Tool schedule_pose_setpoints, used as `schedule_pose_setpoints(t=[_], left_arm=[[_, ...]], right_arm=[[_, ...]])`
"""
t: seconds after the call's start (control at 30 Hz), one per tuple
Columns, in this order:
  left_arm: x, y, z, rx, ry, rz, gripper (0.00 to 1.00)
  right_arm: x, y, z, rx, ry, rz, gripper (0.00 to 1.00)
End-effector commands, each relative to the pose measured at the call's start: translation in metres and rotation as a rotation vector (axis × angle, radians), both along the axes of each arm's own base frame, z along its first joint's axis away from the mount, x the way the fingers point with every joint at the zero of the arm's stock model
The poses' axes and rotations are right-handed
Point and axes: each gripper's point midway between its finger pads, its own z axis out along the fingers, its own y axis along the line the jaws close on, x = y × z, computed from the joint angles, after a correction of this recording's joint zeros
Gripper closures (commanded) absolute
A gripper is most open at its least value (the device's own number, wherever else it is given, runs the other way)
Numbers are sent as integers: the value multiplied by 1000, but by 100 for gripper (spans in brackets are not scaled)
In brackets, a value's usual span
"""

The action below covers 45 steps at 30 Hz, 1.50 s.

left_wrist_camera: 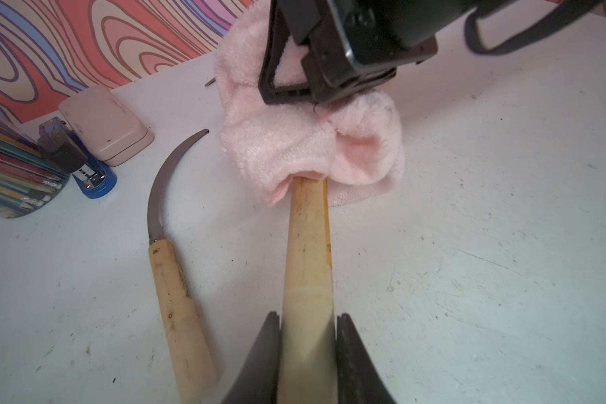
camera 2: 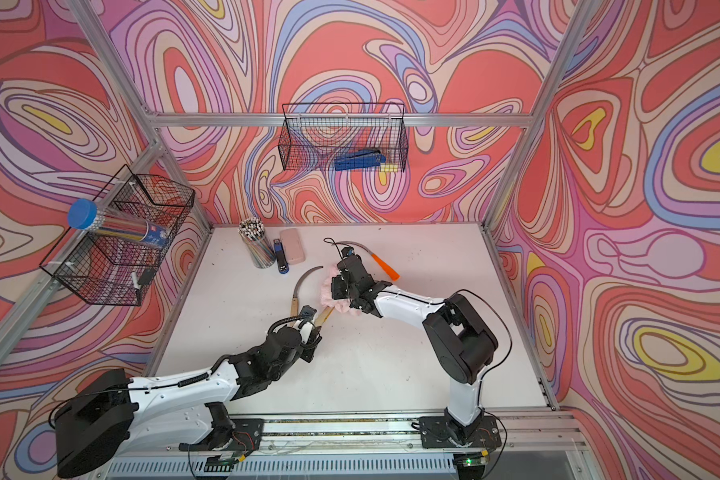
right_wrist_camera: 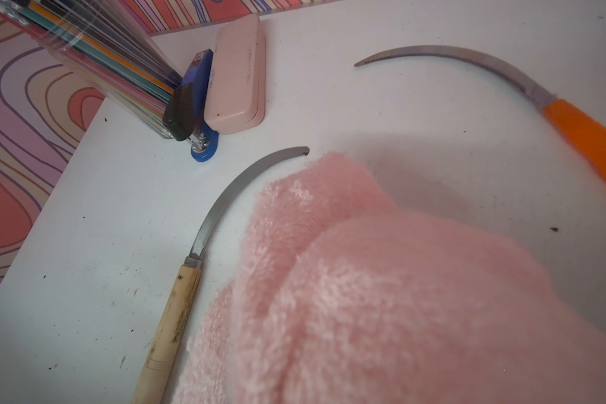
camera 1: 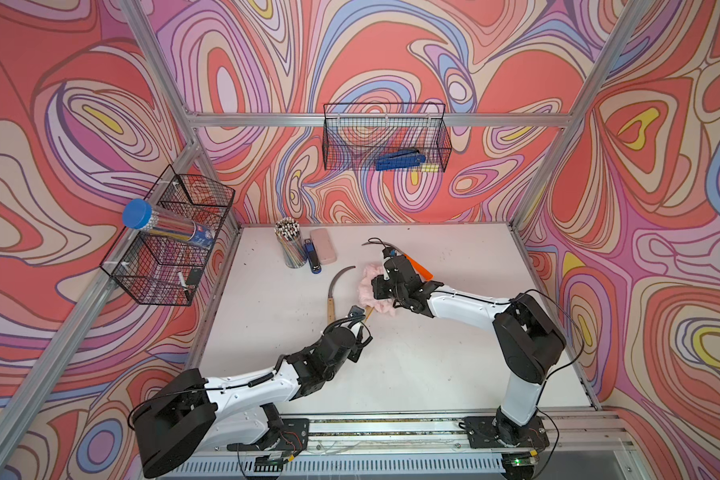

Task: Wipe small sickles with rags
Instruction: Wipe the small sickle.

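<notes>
The left hand (left_wrist_camera: 308,316) is pinching the butt end of a wooden-handled sickle (left_wrist_camera: 307,245), and the blade is lying hidden inside the rag (left_wrist_camera: 277,154). The right hand (left_wrist_camera: 324,106) is bearing down from above, pressed shut on a bunch of that fluffy pink cloth.

I'm worrying about a few things. With the grip so far back on the handle, the sickle could be twisting or levering loose if the cloth drags hard. The curved edge could be snagging in the pile, pulling the rag out of the pinch. The second wooden sickle (left_wrist_camera: 168,273) is lying just beside the cloth, so a wide stroke could be sweeping it along. The orange-handled sickle (camera 1: 418,266) is waiting on the far side of the right hand.

The white surface (camera 1: 433,353) is looking scuffed and speckled with grit. A pencil cup (camera 1: 289,245), a blue stapler (camera 1: 313,259) and a pink case (camera 1: 324,245) are crowding its back corner. Wire baskets (camera 1: 385,137) are hanging on the swirling, loudly patterned walls.
</notes>
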Motion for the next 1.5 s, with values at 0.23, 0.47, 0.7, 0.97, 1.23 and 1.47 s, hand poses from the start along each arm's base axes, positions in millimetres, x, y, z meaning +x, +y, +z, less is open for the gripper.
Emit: schedule_pose_setpoints(t=[0.23, 0.47, 0.7, 0.97, 1.23, 1.47], left_arm=[[11, 3, 1, -72, 14, 54, 100], [8, 6, -32, -18, 128, 92, 100], [20, 12, -60, 38, 143, 181, 100], [26, -5, -78, 34, 182, 155, 95], [22, -4, -81, 0, 191, 158, 56], [12, 7, -84, -7, 187, 156, 37]], right_arm=[[-38, 0, 105, 100, -158, 70, 100], [-35, -18, 84, 51, -158, -9, 100], [-41, -69, 112, 16, -208, -152, 100], [-59, -126, 117, 40, -232, -256, 100], [-64, -125, 115, 51, -225, -235, 100], [-68, -124, 115, 70, -224, -220, 100]])
